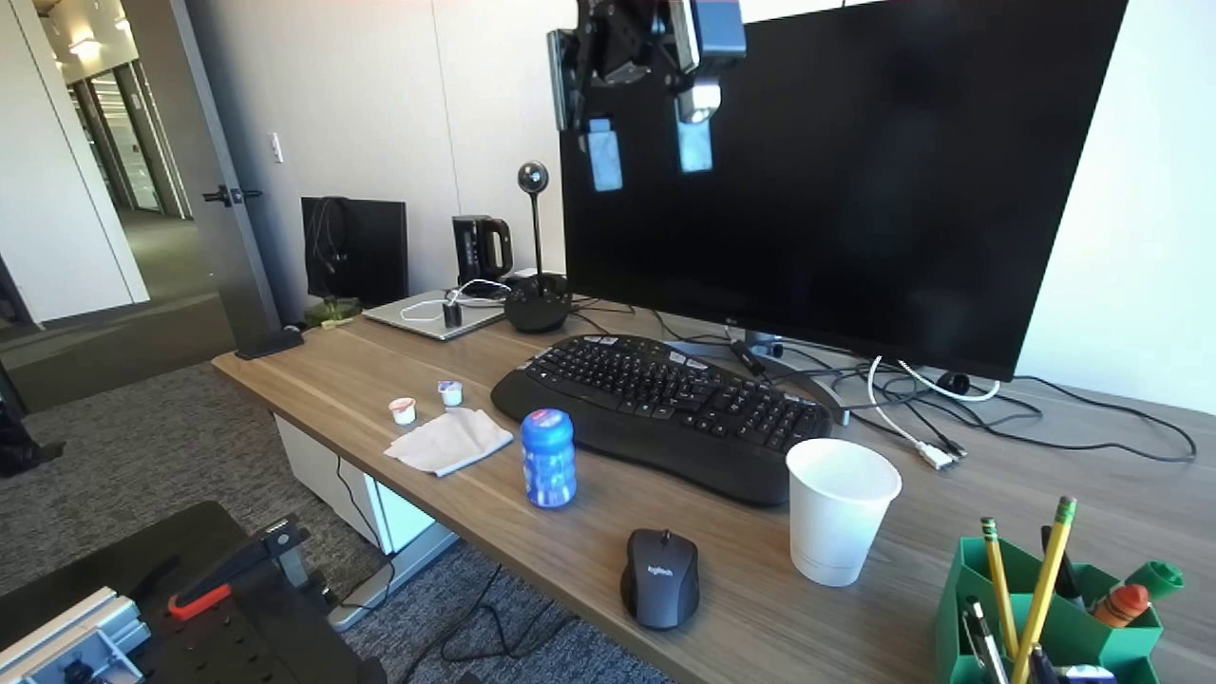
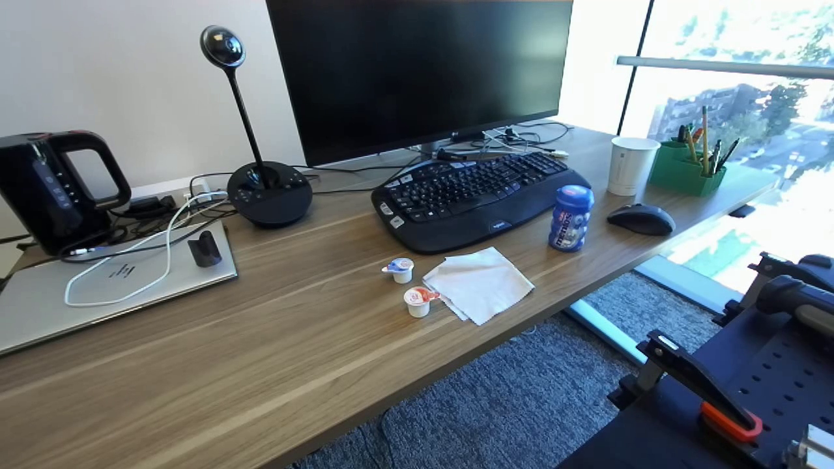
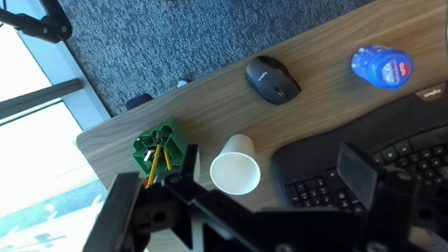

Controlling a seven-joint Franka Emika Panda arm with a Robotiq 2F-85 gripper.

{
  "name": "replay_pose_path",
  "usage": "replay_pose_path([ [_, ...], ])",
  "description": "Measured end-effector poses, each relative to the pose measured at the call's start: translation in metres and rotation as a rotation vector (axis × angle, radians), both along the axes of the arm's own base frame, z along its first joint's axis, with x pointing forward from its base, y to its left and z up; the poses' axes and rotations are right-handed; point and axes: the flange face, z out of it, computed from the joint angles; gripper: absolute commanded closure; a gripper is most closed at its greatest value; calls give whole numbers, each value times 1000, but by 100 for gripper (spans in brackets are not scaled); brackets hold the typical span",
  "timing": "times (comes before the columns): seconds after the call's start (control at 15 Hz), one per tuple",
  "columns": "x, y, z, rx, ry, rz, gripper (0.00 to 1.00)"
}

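My gripper [image 1: 650, 152] is open and empty, high above the desk in front of the monitor. In the wrist view its fingers [image 3: 274, 168] stand wide apart, with a white paper cup [image 3: 235, 173] and part of a black keyboard [image 3: 311, 157] below and between them. The cup stands upright beside the keyboard in both exterior views [image 1: 836, 532] [image 2: 625, 172]. A green pen holder [image 3: 178, 136] with pencils and pens stands near the cup. A dark mouse [image 1: 661, 579] and a blue gum bottle [image 1: 548, 465] sit along the front. The gripper touches nothing.
A large monitor [image 1: 836, 190] stands behind the keyboard, with cables around its base. A white cloth [image 2: 479, 283] and two creamer cups [image 2: 418, 303] [image 2: 402, 270] lie near the front edge. A stalk camera [image 2: 270, 195], a laptop [image 2: 130, 277] and a black kettle [image 2: 52, 189] are beyond.
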Motion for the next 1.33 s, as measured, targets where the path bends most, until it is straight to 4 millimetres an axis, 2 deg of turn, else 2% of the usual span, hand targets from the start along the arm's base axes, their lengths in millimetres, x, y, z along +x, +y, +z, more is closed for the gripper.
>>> replay_pose_path([
  [0.47,36,-46,-5,-25,-51,-293,0],
  [0.6,41,-48,-7,-27,-53,-303,0],
  [1.33,40,-48,-9,-27,-49,-303,0],
])
